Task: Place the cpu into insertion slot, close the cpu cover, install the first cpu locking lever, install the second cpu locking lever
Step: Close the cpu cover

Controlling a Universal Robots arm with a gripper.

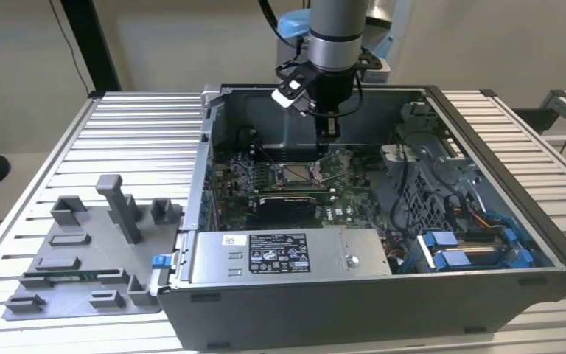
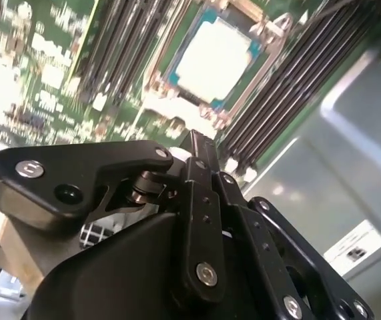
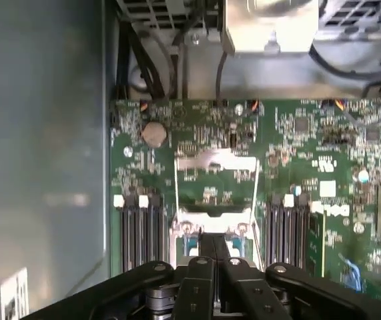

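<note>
The small flat square cpu (image 2: pixel 217 57), its silvery metal top glaring under the light, lies seated in the square, metal-rimmed insertion slot (image 2: pixel 175 79) on the green circuit board (image 3: pixel 297 153). I judge it light, stiff and thin, with a slick top and a delicate underside. Its opposite side edges are the only safe hold, and any sideways scrape in the socket risks the contacts.

The thin silvery cpu cover (image 3: pixel 213 161), a frame plate with a square window, stands swung back off the chip in the first wrist view, with board showing through the window. It looks springy and hinged, so it is probably best pushed at its free edge rather than pinched.

The black end effector (image 3: pixel 215 241) hangs close over one edge of the slot, its fingers pressed together with nothing between them.

Rows of dark memory slots (image 3: pixel 137 233) flank the socket closely on both sides, so sideways room is tight. The grey metal case wall (image 3: pixel 43 167) lies close beyond one bank. Overhead the case is open. The case sits on a ribbed aluminium counter (image 1: pixel 135 125).
</note>
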